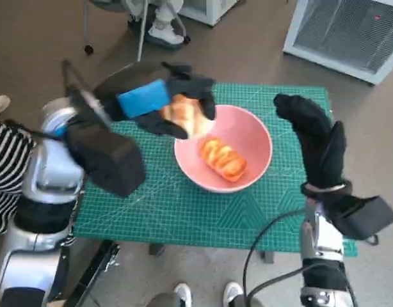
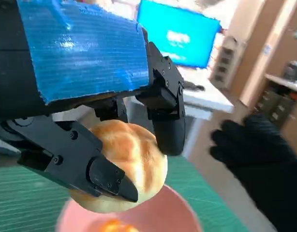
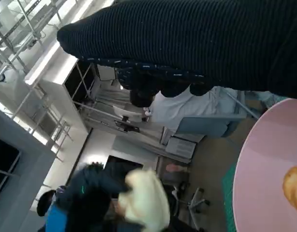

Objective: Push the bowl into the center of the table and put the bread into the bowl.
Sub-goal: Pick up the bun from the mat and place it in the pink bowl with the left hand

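The left hand grips a round bread roll between its black fingers, holding it in the air over the far-left rim of the pink bowl. The bowl stands on the green cutting mat, roughly at the middle of the table, and already contains one orange-glazed bread piece lying with its long axis diagonal across the bowl floor. The critical relation: the held roll hangs above the rim rather than above the open centre, so the bowl cavity lies to the robot's right of and below the fingers. In my judgement, the left hand must travel slightly rightward before letting go, or the roll may strike the rim. The right hand holds nothing, its gloved fingers extended just beside the bowl's right edge, apart from it.
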You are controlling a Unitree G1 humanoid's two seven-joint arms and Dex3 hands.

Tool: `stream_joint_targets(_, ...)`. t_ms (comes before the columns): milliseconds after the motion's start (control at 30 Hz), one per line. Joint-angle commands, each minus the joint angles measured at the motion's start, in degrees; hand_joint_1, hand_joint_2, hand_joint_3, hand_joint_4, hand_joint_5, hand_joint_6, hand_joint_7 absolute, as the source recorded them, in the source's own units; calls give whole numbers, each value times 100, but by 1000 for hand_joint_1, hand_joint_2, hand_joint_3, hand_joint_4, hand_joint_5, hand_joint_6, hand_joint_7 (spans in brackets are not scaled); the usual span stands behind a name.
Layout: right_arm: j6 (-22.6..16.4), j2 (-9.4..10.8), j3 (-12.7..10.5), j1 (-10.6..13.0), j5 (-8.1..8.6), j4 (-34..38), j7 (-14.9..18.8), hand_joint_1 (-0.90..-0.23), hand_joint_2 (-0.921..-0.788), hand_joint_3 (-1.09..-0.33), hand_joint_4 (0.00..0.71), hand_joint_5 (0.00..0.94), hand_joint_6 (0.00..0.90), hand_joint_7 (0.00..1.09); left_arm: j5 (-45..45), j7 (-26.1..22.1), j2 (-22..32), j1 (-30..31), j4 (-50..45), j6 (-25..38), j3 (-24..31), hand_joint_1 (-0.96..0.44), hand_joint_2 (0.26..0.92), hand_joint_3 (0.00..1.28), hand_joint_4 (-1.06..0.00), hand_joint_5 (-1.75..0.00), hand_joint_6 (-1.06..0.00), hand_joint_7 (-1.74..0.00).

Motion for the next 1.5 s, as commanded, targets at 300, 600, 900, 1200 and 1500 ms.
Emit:
stream_joint_targets(300,52,-89,-71,229,27,-32,6,-745,-921,-736,194,3,2,632,409,351,-778,-991,2475,-877,-552,1,920,102,-647,-1182,-584,-1239)
stream_joint_targets(600,83,-128,-116,237,84,-50,0,-745,-921,-728,197,4,9,631,1015,786,-1215,-1287,3890,-1170,-1034,-37,860,122,-524,-858,-450,-933)
stream_joint_targets(900,127,-113,-149,211,131,-98,0,-752,-921,-722,191,1,19,624,1258,688,-1370,-1442,4449,-923,-1225,-91,821,19,-281,-45,-283,-320)
stream_joint_targets(1200,159,-128,-195,149,194,-90,26,-751,-921,-717,191,0,27,615,951,584,-1212,-1307,4356,-1036,-936,-81,810,5,-149,-2,-224,-179)
stream_joint_targets(1500,176,-168,-234,53,205,-142,-31,-757,-921,-712,192,1,36,604,-390,-63,-1150,-964,4454,-1829,58,-165,794,1,-104,0,-212,-133)
